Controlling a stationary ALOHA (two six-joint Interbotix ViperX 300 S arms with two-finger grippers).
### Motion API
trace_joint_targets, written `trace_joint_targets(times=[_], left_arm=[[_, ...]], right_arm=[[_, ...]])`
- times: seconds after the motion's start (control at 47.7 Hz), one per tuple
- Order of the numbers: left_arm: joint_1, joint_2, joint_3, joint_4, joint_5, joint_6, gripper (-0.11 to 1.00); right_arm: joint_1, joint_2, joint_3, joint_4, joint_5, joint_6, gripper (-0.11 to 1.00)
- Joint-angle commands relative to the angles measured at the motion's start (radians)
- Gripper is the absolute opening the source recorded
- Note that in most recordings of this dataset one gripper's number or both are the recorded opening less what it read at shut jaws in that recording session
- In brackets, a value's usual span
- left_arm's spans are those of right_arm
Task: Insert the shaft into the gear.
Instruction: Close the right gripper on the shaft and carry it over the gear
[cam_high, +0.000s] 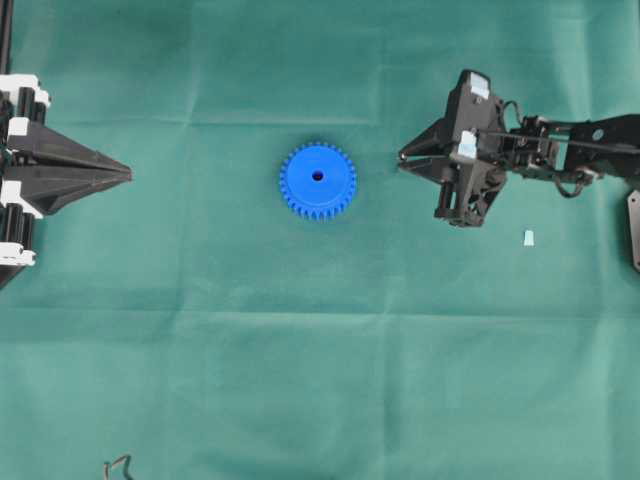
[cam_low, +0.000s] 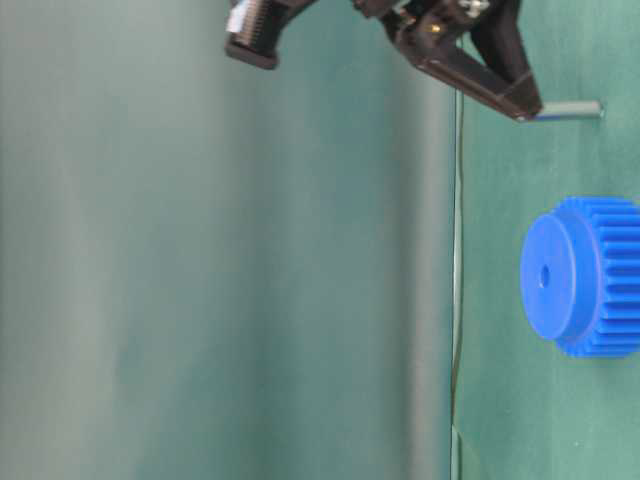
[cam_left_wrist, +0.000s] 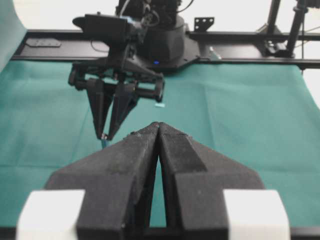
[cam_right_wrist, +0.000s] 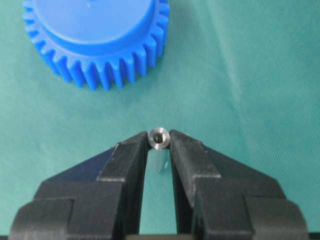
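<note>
The blue gear (cam_high: 318, 181) lies flat on the green cloth at mid table, its dark centre hole facing up; it also shows in the table-level view (cam_low: 590, 275) and at the top of the right wrist view (cam_right_wrist: 95, 35). My right gripper (cam_high: 402, 160) is to the gear's right, shut on the top end of the shaft (cam_right_wrist: 159, 138), seen end-on as a small silvery ring. The shaft (cam_low: 570, 110) stands upright, its lower end at the cloth, apart from the gear. My left gripper (cam_high: 128, 175) rests at the left edge, shut with nothing in it.
A small pale-blue scrap (cam_high: 528, 237) lies on the cloth to the right, below the right arm, and shows beyond the right gripper in the left wrist view (cam_left_wrist: 159, 105). Green cloth (cam_high: 320, 350) covers the table all round the gear.
</note>
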Motion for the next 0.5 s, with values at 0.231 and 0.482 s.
trace_joint_targets(times=[0.231, 0.482], left_arm=[[-0.003, 0.005, -0.028, 0.003, -0.005, 0.000, 0.00], [-0.003, 0.003, -0.028, 0.003, -0.006, 0.000, 0.00]], right_arm=[[0.000, -0.187, -0.089, -0.025, 0.229, -0.006, 0.17], [0.000, -0.196, -0.098, -0.035, 0.244, -0.005, 0.17]])
